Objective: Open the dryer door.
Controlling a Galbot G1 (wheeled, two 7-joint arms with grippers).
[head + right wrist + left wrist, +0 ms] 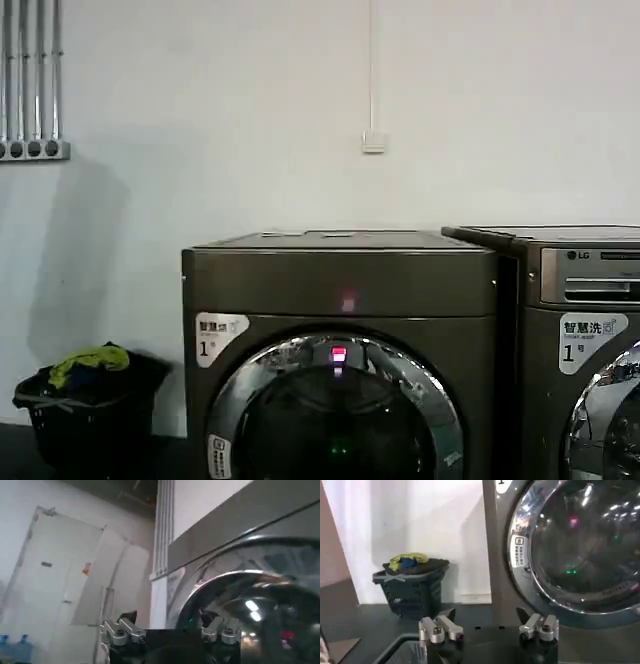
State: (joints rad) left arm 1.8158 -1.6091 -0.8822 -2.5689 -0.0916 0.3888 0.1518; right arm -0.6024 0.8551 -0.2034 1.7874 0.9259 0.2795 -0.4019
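Left gripper (489,628): its fingers (440,628) stand wide apart and hold nothing; it hangs low in front of the dryer, short of the door's lower left rim and touching neither.
Left arm pose: the wrist points at the machine's front and the dark floor (365,625) before it, the two fingers level with each other.
Right gripper (170,630): its fingers (222,630) are also spread wide and empty; it sits close to a curved chrome door rim, angled upward past a grey machine front; contact with the rim cannot be told.
Dryer (340,280): dark bronze-grey, centre of the head view against the far white wall (250,110), with a small pink light (347,300) on its plain upper panel and a white "1" sticker (215,335) below the panel's left end.
Dryer door (335,415): round, wide chrome rim, dark glass centre; it lies flush with the dryer's front, shut.
LG machine (580,340): just right of the dryer, its own chrome-rimmed door at the right edge.
Laundry basket (85,410): dark, on the floor left of the dryer, apart from it, heaped with yellow-green and blue cloth.
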